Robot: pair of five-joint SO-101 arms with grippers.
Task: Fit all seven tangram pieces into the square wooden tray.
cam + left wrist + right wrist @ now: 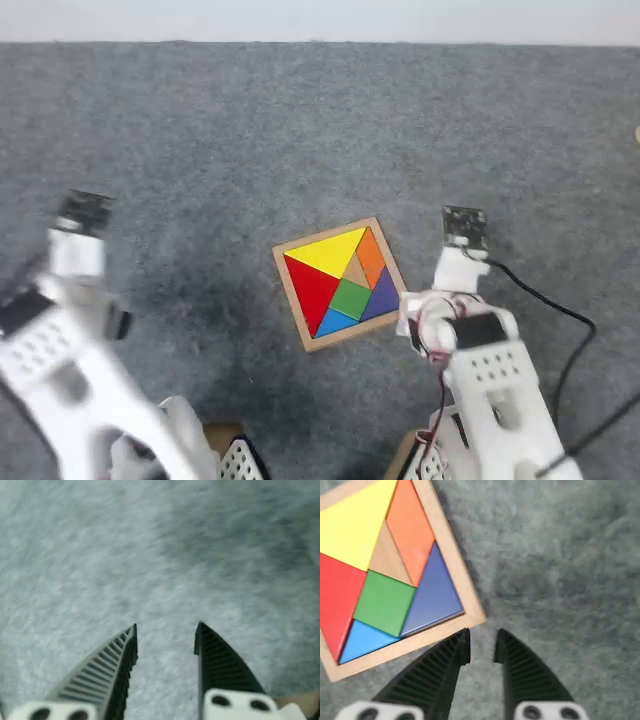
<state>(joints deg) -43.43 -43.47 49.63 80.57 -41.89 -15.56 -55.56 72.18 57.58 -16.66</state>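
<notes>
From my station the square wooden tray (pixel 350 337) lies turned at an angle on the grey, felt-covered tabletop (pixel 300 130), between the two arms and nearer the right arm (pixel 485 360). All seven pieces sit flush inside it. The yellow large triangle (pixel 330 252) fills the far side and the red large triangle (pixel 308 288) the left. Between them and the right rim lie the green square (pixel 350 298) and the tan small triangle (pixel 355 270). The orange parallelogram (pixel 371 258) and the purple-blue triangle (pixel 382 296) run along the right rim, and the light blue small triangle (pixel 334 322) fills the near corner.

My right hand (pixel 482 630) hovers just off the tray's corner beside the purple-blue triangle, with its fingers (pixel 445 670) a narrow gap apart and pinching nothing. My left hand (pixel 167 625) is well away from the tray over bare felt, partly open and empty.
</notes>
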